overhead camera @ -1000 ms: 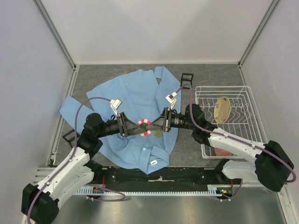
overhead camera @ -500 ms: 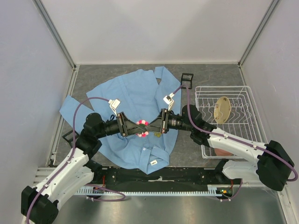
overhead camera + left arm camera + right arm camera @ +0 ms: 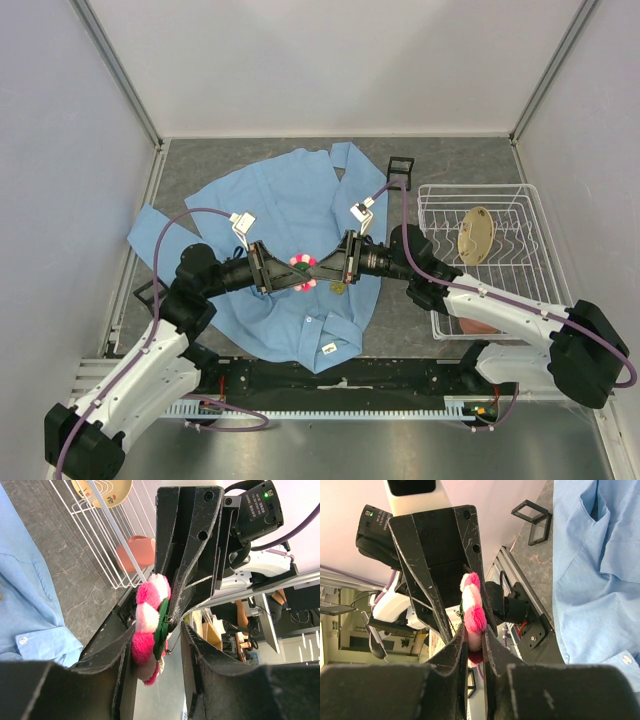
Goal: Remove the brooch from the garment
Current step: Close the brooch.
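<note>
I had both arms meeting tip to tip above the middle of the light blue shirt (image 3: 290, 195), which lay spread on the grey table (image 3: 200, 160) with its white neck label (image 3: 328, 348) toward the arm bases. The brooch (image 3: 301, 262) hung between the two pincers, lifted off the cloth; in both wrist views I saw open room behind it, not fabric.

The right gripper (image 3: 475, 632) was clamped on the brooch: from its own camera the two fingers sat close together with the pink and white petals squeezed edge-on between them. From the left wrist camera I could see the green backing of the pin at those same tips.

The left gripper (image 3: 156, 635) had its jaws parted around the brooch. The petals lay against one finger, and a gap showed between the brooch and the other finger, so I read it as not gripping.

Off to the right stood a white wire rack (image 3: 430, 200), well apart from the shirt, with a tan oval disc (image 3: 477, 233) propped in it.
</note>
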Controlling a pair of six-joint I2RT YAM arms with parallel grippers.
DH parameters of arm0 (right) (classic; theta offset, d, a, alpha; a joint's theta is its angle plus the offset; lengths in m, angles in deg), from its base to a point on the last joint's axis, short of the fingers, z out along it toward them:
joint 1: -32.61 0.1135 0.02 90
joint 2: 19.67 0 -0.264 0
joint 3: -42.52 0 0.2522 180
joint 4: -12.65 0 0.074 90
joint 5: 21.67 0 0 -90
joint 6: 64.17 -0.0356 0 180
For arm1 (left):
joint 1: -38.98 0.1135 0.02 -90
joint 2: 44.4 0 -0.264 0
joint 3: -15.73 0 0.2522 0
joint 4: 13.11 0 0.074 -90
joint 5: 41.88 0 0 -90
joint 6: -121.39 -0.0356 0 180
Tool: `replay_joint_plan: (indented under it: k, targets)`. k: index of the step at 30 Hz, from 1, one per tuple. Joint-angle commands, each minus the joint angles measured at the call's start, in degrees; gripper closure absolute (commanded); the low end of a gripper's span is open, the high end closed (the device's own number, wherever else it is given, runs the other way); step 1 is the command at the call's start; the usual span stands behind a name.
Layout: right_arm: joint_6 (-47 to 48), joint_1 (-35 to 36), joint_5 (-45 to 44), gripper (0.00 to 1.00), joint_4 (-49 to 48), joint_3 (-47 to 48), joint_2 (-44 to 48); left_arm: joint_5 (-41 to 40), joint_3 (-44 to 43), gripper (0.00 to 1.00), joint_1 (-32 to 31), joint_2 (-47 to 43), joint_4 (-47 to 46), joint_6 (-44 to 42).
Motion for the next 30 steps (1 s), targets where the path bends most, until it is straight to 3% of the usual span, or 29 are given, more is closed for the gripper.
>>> replay_joint_plan:
  k: [1,30]
  targets:
    - [-0.91,-0.02,-1.49,1.0,-3.02,0.37,-0.2,0.59,-0.74,0.58,-0.37,-1.05,-2.9,-1.68]
    - [-1.97,-0.63,0.88,1.0,-6.36,-1.38,-0.82,0.85,0.66,0.69,-0.37,-1.94,-4.04,-1.06]
